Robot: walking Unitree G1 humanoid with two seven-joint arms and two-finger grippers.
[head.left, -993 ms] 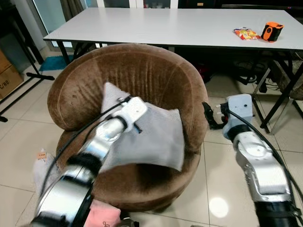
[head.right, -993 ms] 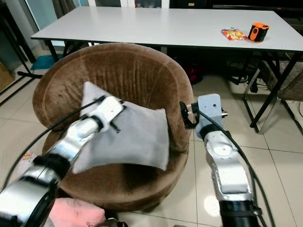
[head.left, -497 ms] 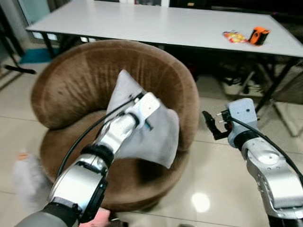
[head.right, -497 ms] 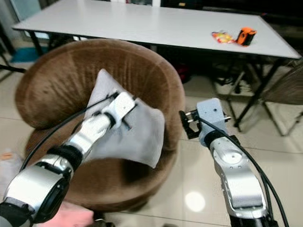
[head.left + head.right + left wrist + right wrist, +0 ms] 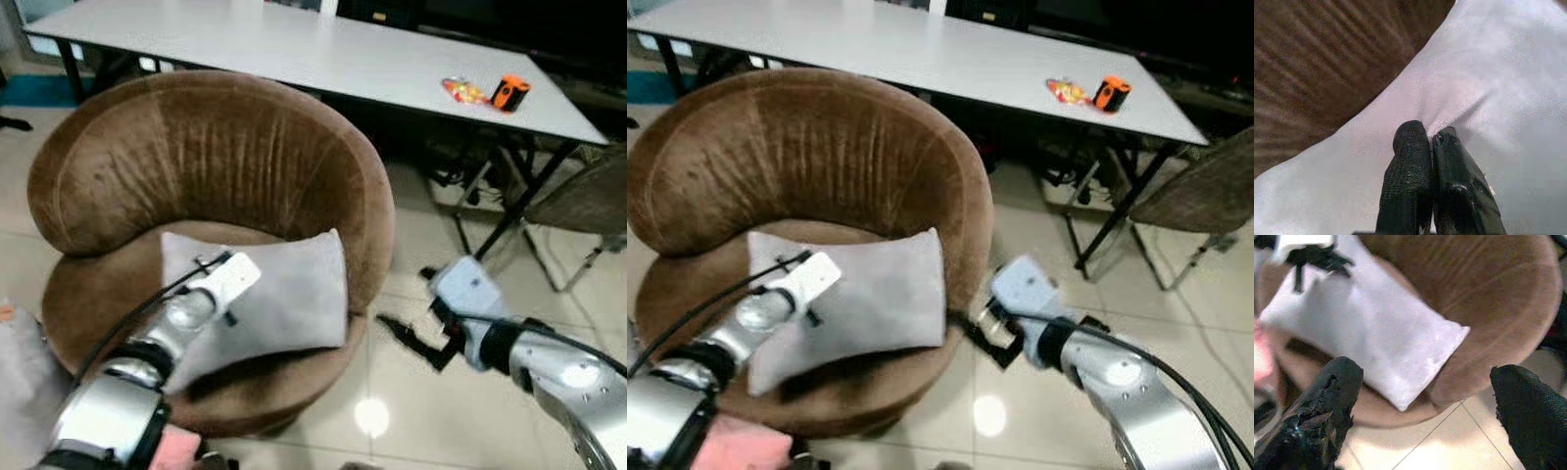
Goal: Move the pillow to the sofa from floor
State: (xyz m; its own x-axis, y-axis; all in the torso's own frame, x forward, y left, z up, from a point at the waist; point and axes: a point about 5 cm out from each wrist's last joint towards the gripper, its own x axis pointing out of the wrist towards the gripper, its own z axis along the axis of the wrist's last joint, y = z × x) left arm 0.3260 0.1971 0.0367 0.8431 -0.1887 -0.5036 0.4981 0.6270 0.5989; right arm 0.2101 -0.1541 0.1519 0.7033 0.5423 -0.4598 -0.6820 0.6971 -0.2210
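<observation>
Since a moment ago the gray pillow [image 5: 265, 294] has dropped from its tilted, raised pose and now lies flat on the seat of the round brown sofa [image 5: 216, 147], against the backrest. My left gripper [image 5: 1431, 139] rests on it with both fingers pressed together, pinching a fold of its fabric. My right gripper [image 5: 407, 338] has moved beside the sofa above the floor tiles [image 5: 411, 431], fingers spread wide and holding nothing.

Left end effector [image 5: 1431, 139] pinched closed, arm extended; right end effector [image 5: 1425, 382] spread wide, low.
</observation>
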